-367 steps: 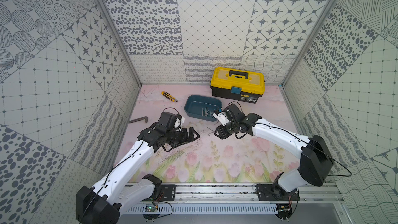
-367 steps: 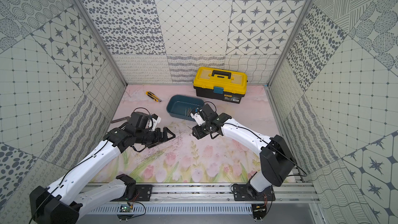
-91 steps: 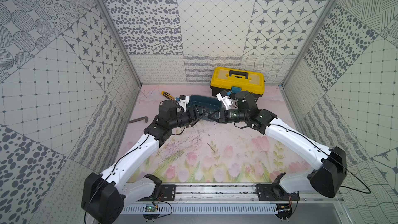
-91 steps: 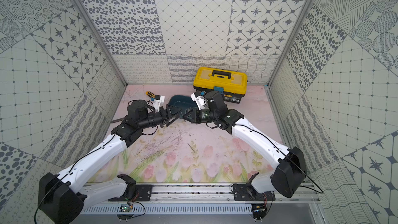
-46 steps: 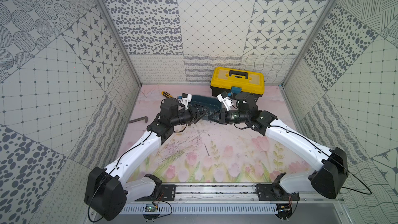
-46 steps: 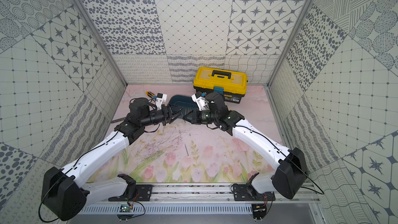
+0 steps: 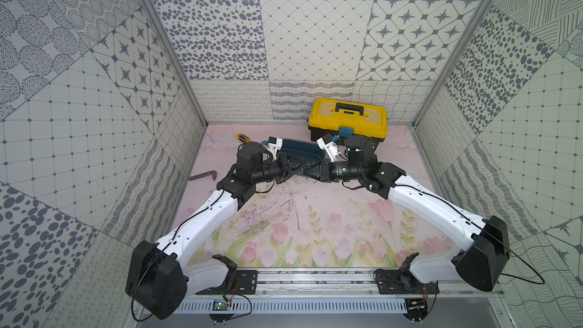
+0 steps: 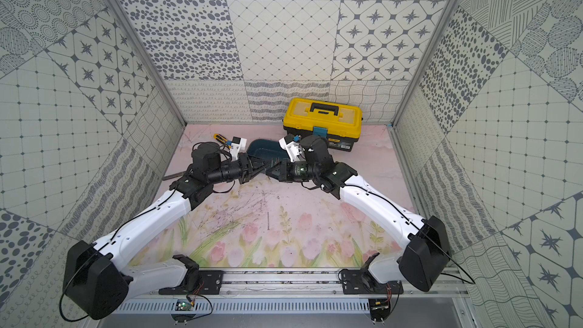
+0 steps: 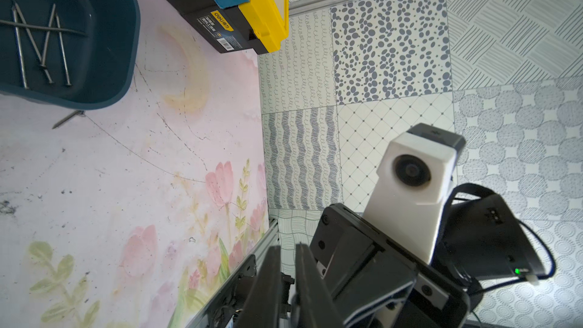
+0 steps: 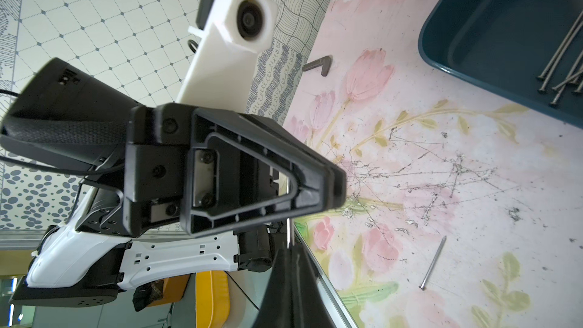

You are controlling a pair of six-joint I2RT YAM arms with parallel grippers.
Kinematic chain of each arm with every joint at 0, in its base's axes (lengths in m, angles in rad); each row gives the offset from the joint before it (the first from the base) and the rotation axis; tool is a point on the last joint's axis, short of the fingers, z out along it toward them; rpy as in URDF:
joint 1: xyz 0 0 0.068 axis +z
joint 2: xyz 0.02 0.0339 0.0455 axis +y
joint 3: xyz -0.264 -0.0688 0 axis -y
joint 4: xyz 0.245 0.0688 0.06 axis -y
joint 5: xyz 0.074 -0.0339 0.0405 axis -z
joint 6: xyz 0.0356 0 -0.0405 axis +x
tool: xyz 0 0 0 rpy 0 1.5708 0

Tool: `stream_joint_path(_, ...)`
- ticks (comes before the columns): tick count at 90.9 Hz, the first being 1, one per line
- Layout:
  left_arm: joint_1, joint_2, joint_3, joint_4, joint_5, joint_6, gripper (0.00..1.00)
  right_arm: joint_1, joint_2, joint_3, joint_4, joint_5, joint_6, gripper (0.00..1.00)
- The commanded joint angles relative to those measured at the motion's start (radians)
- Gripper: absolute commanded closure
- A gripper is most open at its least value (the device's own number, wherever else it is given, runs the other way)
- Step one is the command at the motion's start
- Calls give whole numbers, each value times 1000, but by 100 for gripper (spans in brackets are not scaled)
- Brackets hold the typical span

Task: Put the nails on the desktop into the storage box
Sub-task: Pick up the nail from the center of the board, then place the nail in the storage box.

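The right gripper (image 10: 288,255) is clenching a nail (image 10: 288,231) at its fingertips. The left gripper (image 10: 337,184) is pressing closed, tip to tip with it, apparently on that same nail, though the contact is partly hidden. Both are meeting high above the middle of the desktop, in front of the storage box (image 7: 303,149). Several nails (image 9: 41,42) are lying crossed inside the box. One stray nail (image 9: 67,119) is lying just outside its wall, and a loose nail (image 7: 297,216) is lying mid-desktop. A yellow toolbox (image 7: 347,118) is sitting at the back edge and an L-shaped bar (image 7: 203,175) at the left edge.
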Motion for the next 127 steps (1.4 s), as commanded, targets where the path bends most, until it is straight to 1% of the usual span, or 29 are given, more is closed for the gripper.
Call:
stream_joint_path(1, 0, 7, 30, -19, 30, 43, 100, 5, -10, -12, 60, -3, 13, 100)
stream_joint_path(7, 0, 10, 44, -47, 32, 63, 100, 4, -10, -16, 62, 1, 16, 100)
stream_joint_path(8, 0, 10, 44, -50, 32, 67, 100, 5, -10, -16, 62, 3, 15, 99)
stream_joint_path(9, 0, 9, 48, -55, 32, 71, 100, 5, -10, -16, 62, 3, 16, 95)
stream_joint_path(10, 0, 8, 49, -64, 32, 76, 100, 5, -11, -16, 62, 5, 16, 88)
stream_joint_path(11, 0, 8, 52, -71, 32, 81, 100, 4, -10, -16, 62, 6, 16, 86)
stream_joint_path(18, 0, 10, 78, -133, 29, 127, 100, -2, -12, -13, 62, 7, 11, 73)
stream_joint_path(25, -1, 20, 126, -223, 17, 191, 100, -21, -27, -16, 59, 19, 4, 58)
stream_joint_path(31, 0, 41, 185, -335, -3, 256, 100, -50, -52, -25, 53, 36, -1, 50)
stream_joint_path(37, 0, 79, 260, -460, -34, 334, 100, -77, -80, -31, 30, 57, -19, 46)
stream_joint_path(46, 0, 161, 384, -628, -81, 445, 100, -112, -132, -46, -4, 98, -62, 43)
stream_joint_path(61, 1, 345, 599, -830, -146, 592, 100, -116, -177, -31, -133, 151, -201, 42)
stream_joint_path(79, 1, 583, 845, -986, -250, 718, 100, -117, -225, -49, -223, 201, -286, 42)
stream_joint_path(96, 0, 806, 1081, -1095, -335, 767, 100, -116, -275, -78, -280, 237, -306, 42)
stream_joint_path(108, -2, 945, 1220, -1149, -369, 784, 100, -116, -313, -89, -322, 262, -317, 42)
stream_joint_path(118, -2, 1031, 1290, -1157, -368, 783, 100, -115, -340, -93, -359, 286, -322, 42)
stream_joint_path(127, -6, 1090, 1320, -1151, -368, 774, 100, -117, -363, -99, -388, 304, -330, 42)
